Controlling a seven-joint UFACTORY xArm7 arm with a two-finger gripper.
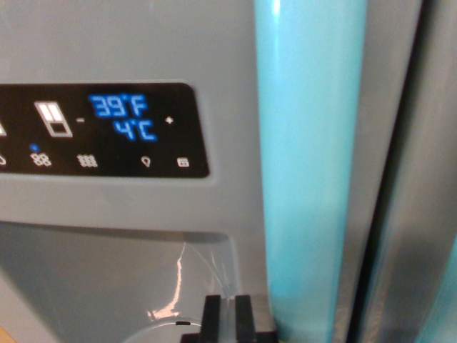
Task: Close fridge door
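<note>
The wrist view looks straight at the grey, smooth-fronted fridge door [143,43], which fills most of the frame from the wrist view's left to past the middle. Set into the door is a black, glossy control panel [100,128] with rounded corners; its blue digits read 39°F and 4°C, and small white icons sit in a row beneath them. Below the panel the door surface steps back into a grey dispenser recess [93,279], where a bright streak of reflected light crosses a curved edge.

Just beside the panel, toward the wrist view's right, a light turquoise, rounded vertical handle [310,157] runs from the top edge to the bottom edge of the frame. Right of it lies a dark vertical seam [389,179], and beyond that a second grey door panel [428,143] with another sliver of turquoise at the lower right corner.

The black gripper [227,318] shows at the bottom edge, its two blocky fingertips [212,314] close together with only a thin gap between them, holding nothing, just beside the handle's lower end.
</note>
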